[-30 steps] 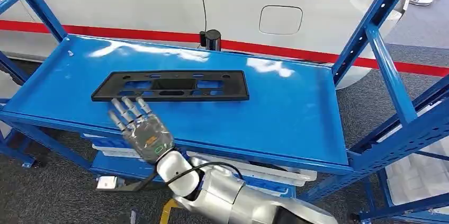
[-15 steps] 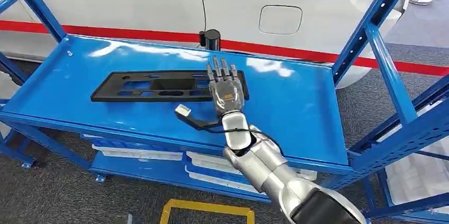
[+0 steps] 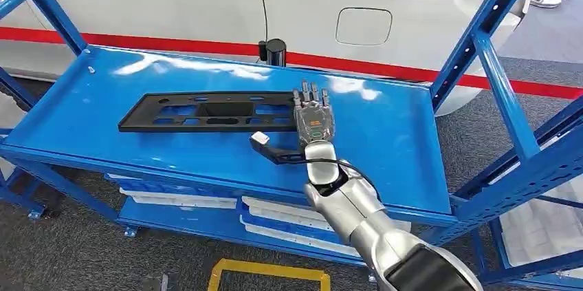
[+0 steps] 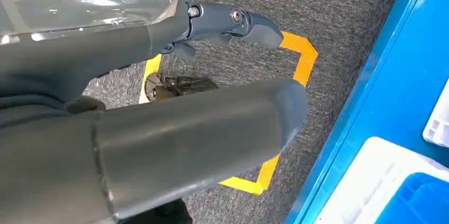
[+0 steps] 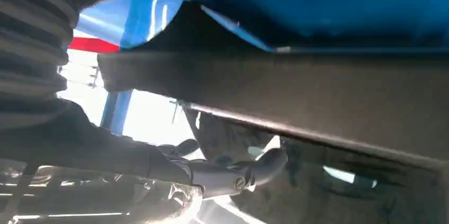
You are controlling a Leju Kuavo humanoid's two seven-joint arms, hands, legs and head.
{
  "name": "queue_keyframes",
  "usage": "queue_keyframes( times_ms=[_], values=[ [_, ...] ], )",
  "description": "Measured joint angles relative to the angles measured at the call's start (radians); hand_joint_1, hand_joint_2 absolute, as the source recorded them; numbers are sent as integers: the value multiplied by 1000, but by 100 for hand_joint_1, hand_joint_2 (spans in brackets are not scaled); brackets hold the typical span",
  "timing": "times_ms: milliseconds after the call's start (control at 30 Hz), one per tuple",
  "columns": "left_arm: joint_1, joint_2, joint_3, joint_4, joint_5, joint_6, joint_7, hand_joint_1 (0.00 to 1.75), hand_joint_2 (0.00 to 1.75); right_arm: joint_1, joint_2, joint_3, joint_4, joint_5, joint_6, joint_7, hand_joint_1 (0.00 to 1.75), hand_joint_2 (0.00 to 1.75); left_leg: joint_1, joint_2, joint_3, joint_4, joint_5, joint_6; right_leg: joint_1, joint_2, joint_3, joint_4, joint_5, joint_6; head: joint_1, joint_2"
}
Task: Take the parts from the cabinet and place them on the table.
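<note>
- Black part (image 3: 220,112) flat on the blue shelf (image 3: 385,146), long axis running left to right across the head view, parallel to the front edge.
- Right hand (image 3: 313,117) over the part's right end, fingers extended and a little apart, pointing away toward the white car (image 3: 206,2); touching or just above, cannot tell. Nothing gripped.
- Rest of the part stretching off to the left of that hand, so a grip here would take one end only; likely to tip or swing if lifted from there.
- Left hand (image 4: 159,128) down low over grey carpet, beside the rack's lower edge; thumb and a dark finger apart, nothing between them. Right hand plainly the nearer one.
- Lower shelf: white trays (image 3: 289,212) side by side, contents hidden from above.
- Small black cylinder (image 3: 276,51) upright at the shelf's back edge, well apart from the part.
</note>
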Motion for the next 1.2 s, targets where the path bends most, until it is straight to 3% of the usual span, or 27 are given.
queue_keyframes(
  times_ms=[100, 167, 667, 833, 867, 933, 967, 1200],
  values=[
    [0, 3, 0, 0, 1, 1, 0, 0, 0, 9, 10, 0, 1, 0, -12, -16, 159, 175, 0, 0, 0, 0, 0, 0, 0, 0, 0, 0, 0, 0, 0, 0],
    [0, 4, 0, 0, 4, 3, 0, 0, 0, 13, 22, 2, 1, 0, -21, -25, 162, 175, 0, 0, 0, 0, 0, 0, 0, 0, 0, 0, 0, 0, 0, 0],
    [0, 3, 5, 0, -3, 19, -11, 0, 0, 14, 82, 32, 1, 0, -104, -78, 169, 175, 0, 0, -1, 0, 0, 0, 0, 0, -1, 0, 0, 0, 0, 0],
    [-1, 3, 12, -2, -37, 81, -43, 0, 0, 41, 90, -19, -40, -7, -167, -145, 175, 175, 0, 0, -2, 0, 0, 0, 0, 0, -1, 0, 0, 0, 0, 0],
    [-2, 3, 13, -2, -44, 94, -47, 0, 175, 52, 90, -36, -58, -13, -177, -164, 173, 175, 0, 0, -2, 0, 0, 0, 0, 0, -1, 0, 0, 0, 0, 0],
    [-2, 3, 14, -2, -55, 114, -48, 0, 175, 81, 90, -71, -113, -44, -205, -219, 173, 175, 0, -1, -2, 0, 0, 0, 0, -1, -1, 0, 0, 0, 0, 0],
    [-2, 3, 15, -2, -60, 120, -48, 0, 0, 98, 90, -89, -144, -63, -215, -243, 175, 175, 0, -1, -3, 0, 0, 0, 0, -1, -2, 0, 0, 0, 0, 0],
    [-2, 3, 16, -2, -124, 157, -45, 0, 0, 288, 76, -194, -547, -292, -227, -443, 173, 175, 0, -1, -6, 0, 0, 0, -1, -1, -6, 0, 0, 0, 0, 0]
  ],
)
